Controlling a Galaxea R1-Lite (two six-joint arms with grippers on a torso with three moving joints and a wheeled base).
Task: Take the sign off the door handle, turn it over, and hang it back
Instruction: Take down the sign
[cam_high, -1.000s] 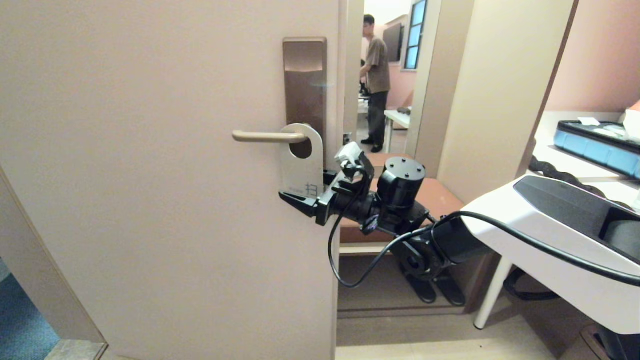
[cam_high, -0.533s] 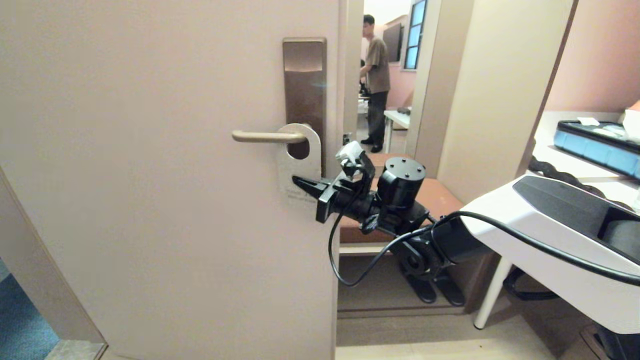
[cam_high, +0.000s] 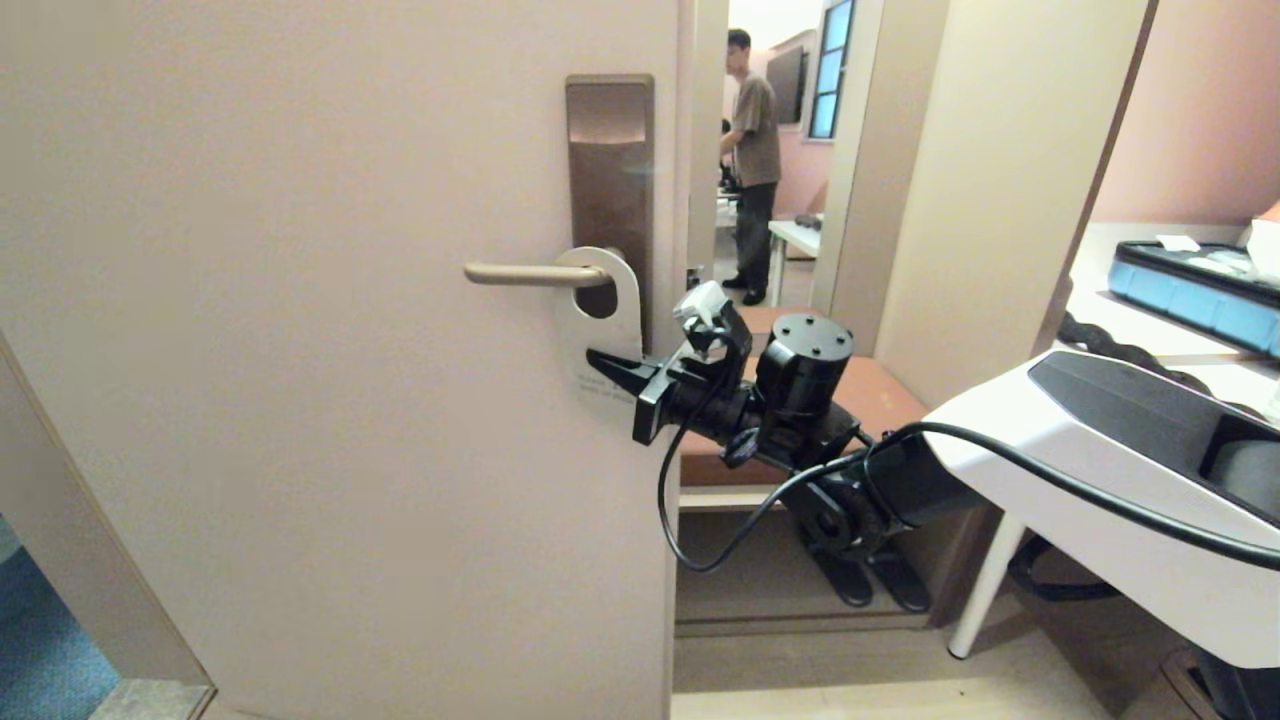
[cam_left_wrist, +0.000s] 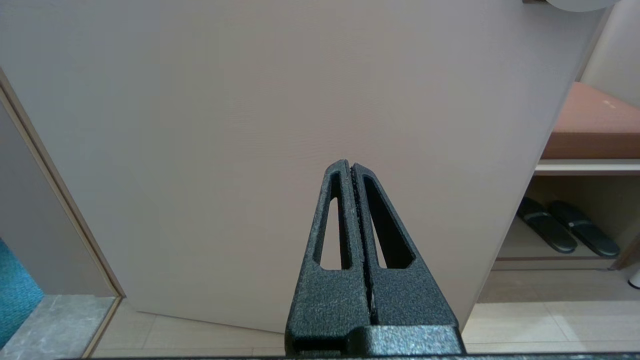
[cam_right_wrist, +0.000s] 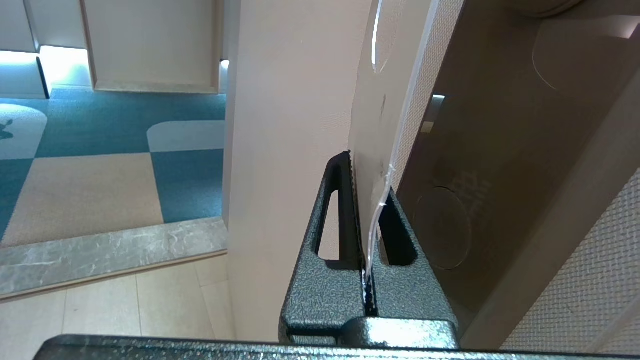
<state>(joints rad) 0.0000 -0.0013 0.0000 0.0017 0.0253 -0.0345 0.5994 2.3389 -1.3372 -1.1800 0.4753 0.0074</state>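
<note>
Sign: the white sign (cam_high: 598, 330) hangs by its oval hole on the door handle (cam_high: 525, 272), its lower part pinched in the right pincer (cam_high: 610, 368).
Right pincer: pressed together on the sign's lower edge, reaching in from the door's free edge, fingers pointing left along the door face.
Right wrist view only: the sign (cam_right_wrist: 372, 150) seen edge-on as a thin sheet clamped between the two dark fingers (cam_right_wrist: 340, 210), with the door edge (cam_right_wrist: 290, 150) just beside it and blue-and-beige carpet (cam_right_wrist: 100, 150) beyond.
Head view only: the whole sign, the handle running level to the left, and the tall brown lock plate (cam_high: 610, 160) above it.
Left pincer: (cam_left_wrist: 352, 172) pressed together and holding nothing, pointing at the bare lower door; seen in the left wrist view alone.
Door: pale door (cam_high: 330, 350) standing ajar.
Further out: a brown bench (cam_high: 870, 395) with dark slippers (cam_high: 870, 580) beneath, a person (cam_high: 752, 165) standing in the far room, and a white desk (cam_high: 1100, 330) at the right carrying a blue case (cam_high: 1190, 290).
</note>
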